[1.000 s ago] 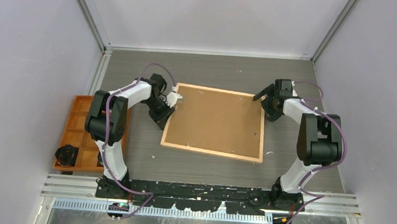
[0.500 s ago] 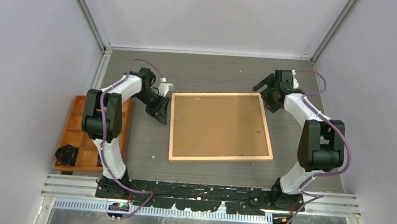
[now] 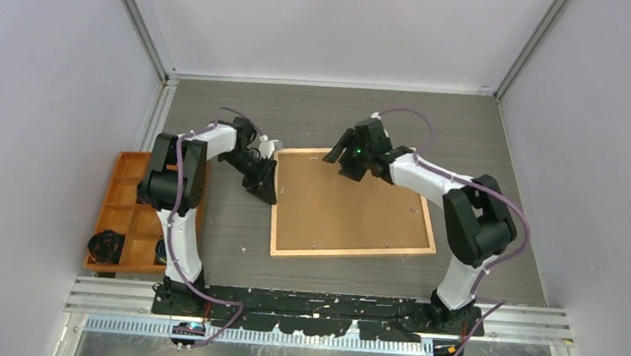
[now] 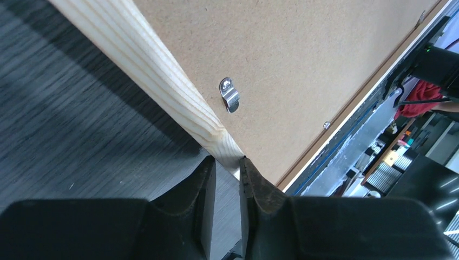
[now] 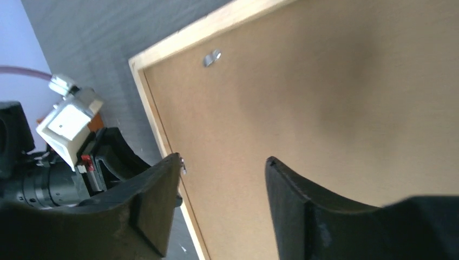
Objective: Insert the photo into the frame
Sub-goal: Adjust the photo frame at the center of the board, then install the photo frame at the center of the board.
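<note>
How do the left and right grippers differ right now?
The left gripper has its jaws nearly closed, seemingly pinching the frame at its left rim; the right gripper stands open, holding nothing. The left sits at the frame's edge; the right hangs over the backing board near its far-left corner. Both are at the same frame, lying back up.

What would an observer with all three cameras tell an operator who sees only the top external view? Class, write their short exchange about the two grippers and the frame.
Operator: From above, the left gripper sits at the frame's left edge. Is it gripping?
Observer: Its wrist view shows the fingers narrowly apart, with the wood strip running up to the gap; a grip I cannot confirm.
Operator: And the right gripper?
Observer: Its wrist view shows jaws wide open above the brown backing board, nothing between them.
</note>
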Controlling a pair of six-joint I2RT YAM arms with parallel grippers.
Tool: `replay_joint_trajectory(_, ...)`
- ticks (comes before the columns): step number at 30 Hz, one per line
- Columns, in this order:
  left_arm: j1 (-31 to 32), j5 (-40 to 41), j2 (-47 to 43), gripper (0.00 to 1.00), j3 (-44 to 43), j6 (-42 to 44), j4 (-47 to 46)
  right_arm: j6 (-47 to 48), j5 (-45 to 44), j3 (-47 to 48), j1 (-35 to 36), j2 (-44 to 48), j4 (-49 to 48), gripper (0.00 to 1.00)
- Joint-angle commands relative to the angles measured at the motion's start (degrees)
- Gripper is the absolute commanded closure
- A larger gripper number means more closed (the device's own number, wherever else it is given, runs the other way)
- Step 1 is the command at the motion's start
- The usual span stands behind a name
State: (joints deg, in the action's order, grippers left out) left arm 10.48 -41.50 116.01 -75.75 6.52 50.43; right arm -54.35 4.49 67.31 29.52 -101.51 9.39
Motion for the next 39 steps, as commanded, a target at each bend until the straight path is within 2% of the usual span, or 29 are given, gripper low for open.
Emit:
replay_joint_trajectory(1,0.1,2.0,-0.1,0.81,1.4,-1.0,-4.6,-4.3,3.4,5.1,4.2,-5.5,-5.5,0.43)
replay_joint_trajectory(5,0.1,2.0,-0.2,0.85,2.0,-1.7,-5.4,-5.7,4.9,9.0,7.7,-10.7,-6.0,0.53)
replay_joint_trajectory(8,0.1,2.1,-0.3,0.86,2.5,-2.0,-5.9,-6.3,6.0,11.3,9.5,-13.7,-6.0,0.57)
replay_joint_trajectory(15,0.1,2.6,-0.9,0.89,2.4,-2.0,-6.0,-7.6,8.5,14.5,12.4,-18.9,-6.0,0.58)
replay_joint_trajectory(27,0.1,3.8,-1.6,0.92,2.5,-1.7,-6.1,-9.5,10.8,15.9,13.5,-21.8,-6.3,0.6)
replay_joint_trajectory(39,0.1,4.3,-1.8,0.93,2.4,-1.5,-6.1,-9.2,10.0,13.4,14.2,-19.7,-4.8,0.62)
